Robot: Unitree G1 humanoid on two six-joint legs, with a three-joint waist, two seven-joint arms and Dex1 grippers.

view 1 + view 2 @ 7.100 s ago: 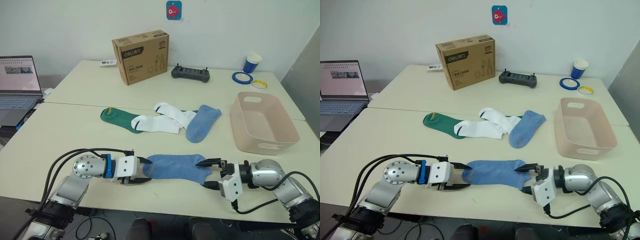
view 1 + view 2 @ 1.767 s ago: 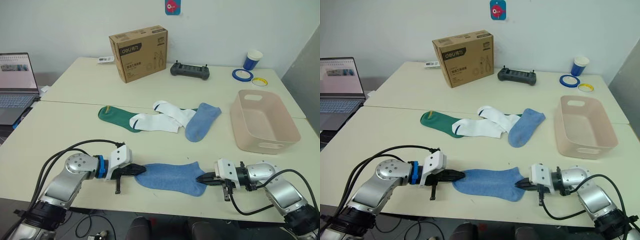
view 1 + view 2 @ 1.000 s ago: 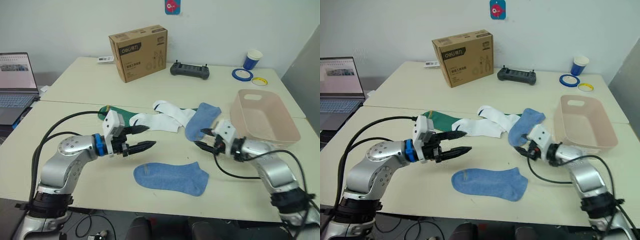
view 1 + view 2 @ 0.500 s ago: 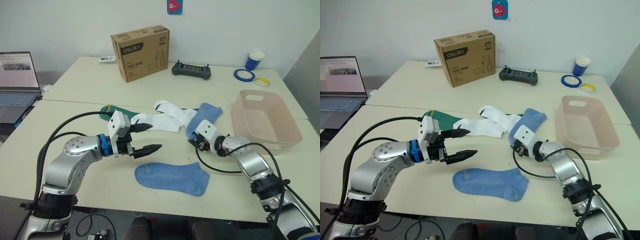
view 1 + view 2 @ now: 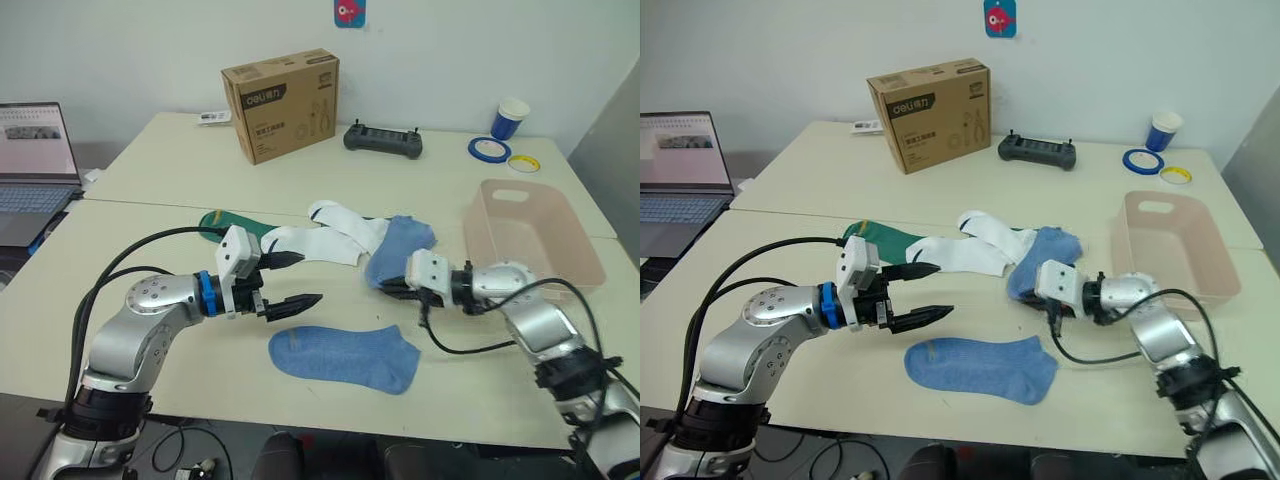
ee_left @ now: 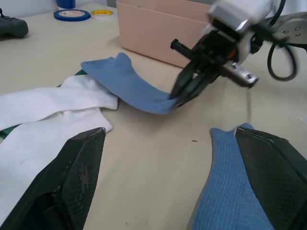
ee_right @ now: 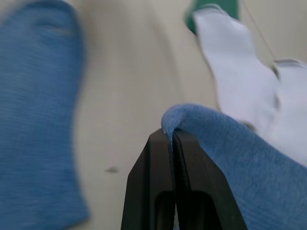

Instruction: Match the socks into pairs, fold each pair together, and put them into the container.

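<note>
My right gripper [image 5: 388, 290] is pinched on the second blue sock's [image 5: 397, 247] tip. I want it dragged level onto the flat blue sock [image 5: 345, 355] — toes aligned — while my left gripper [image 5: 297, 280] hovers spread.

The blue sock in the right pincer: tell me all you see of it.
The light blue sock is soft knit, pinched at its near end by the shut right pincer. That end is lifted off the table; the rest trails back, its far end lying against a white sock. Its mate lies flat nearby, apart.
</note>
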